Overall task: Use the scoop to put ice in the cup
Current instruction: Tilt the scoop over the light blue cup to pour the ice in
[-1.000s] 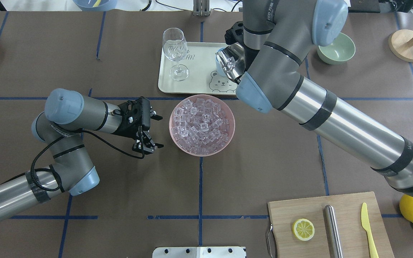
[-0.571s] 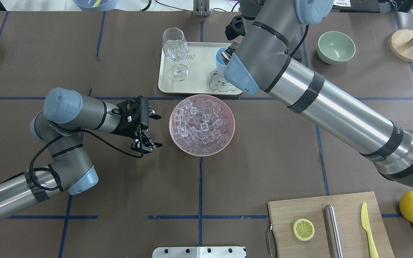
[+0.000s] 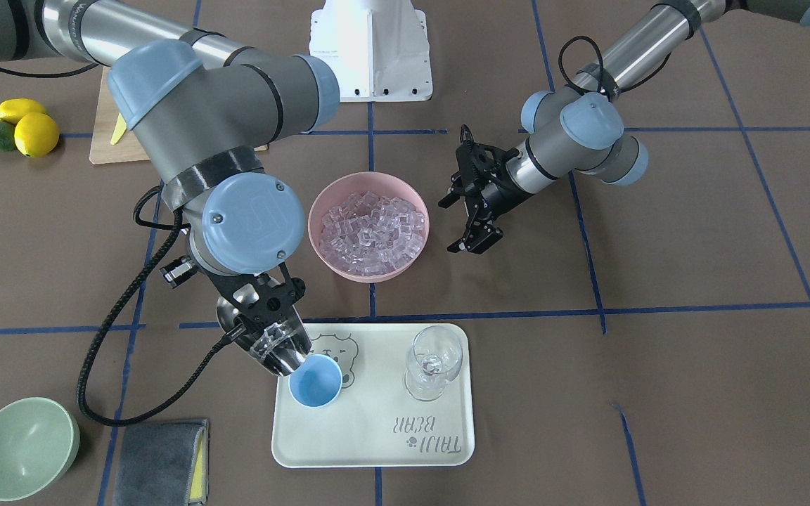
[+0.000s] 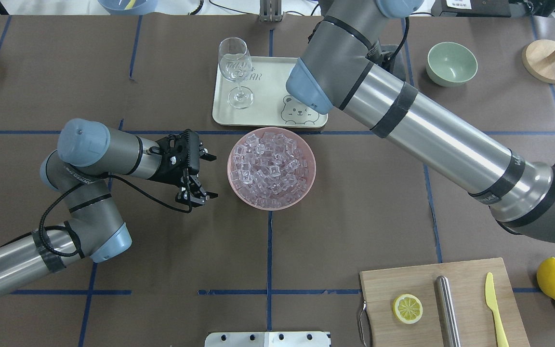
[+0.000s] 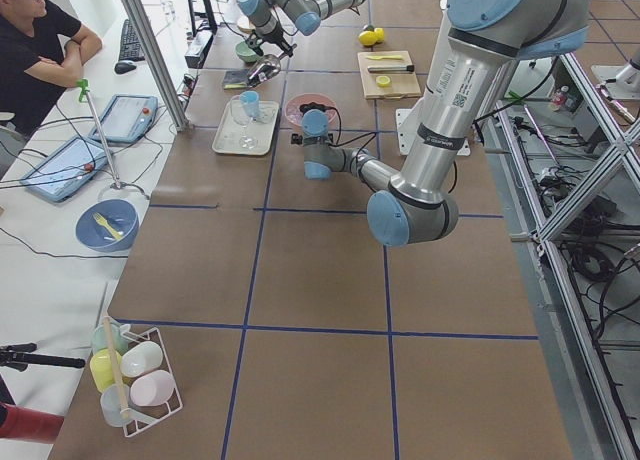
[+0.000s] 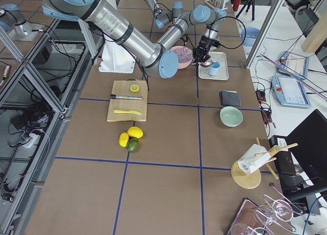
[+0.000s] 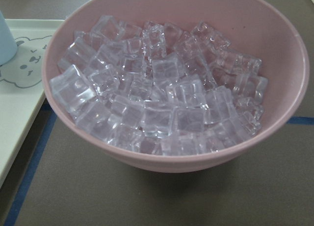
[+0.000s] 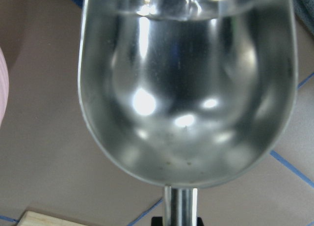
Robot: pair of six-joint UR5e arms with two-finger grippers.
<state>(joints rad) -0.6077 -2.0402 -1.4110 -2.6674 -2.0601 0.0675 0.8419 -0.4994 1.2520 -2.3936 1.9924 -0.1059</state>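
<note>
My right hand (image 3: pixel 259 306) grips the scoop (image 3: pixel 280 351), tilted mouth-down at the rim of the cup (image 3: pixel 315 385), lower centre of the front-facing view. Ice (image 3: pixel 270 339) sits at its lip, with the cup directly beyond. My left hand (image 3: pixel 451 226) hangs spread and idle.

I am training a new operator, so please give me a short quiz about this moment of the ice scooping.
1. True or false: the right tool holds the scoop, tilted mouth-down toward the cup.
2. The left tool is: A) open and empty, B) shut on the scoop, C) shut on the cup.
3. Fill in the colour: the heap of ice lies in the ____ bowl.

Key: 1 true; 2 A; 3 pink.
</note>
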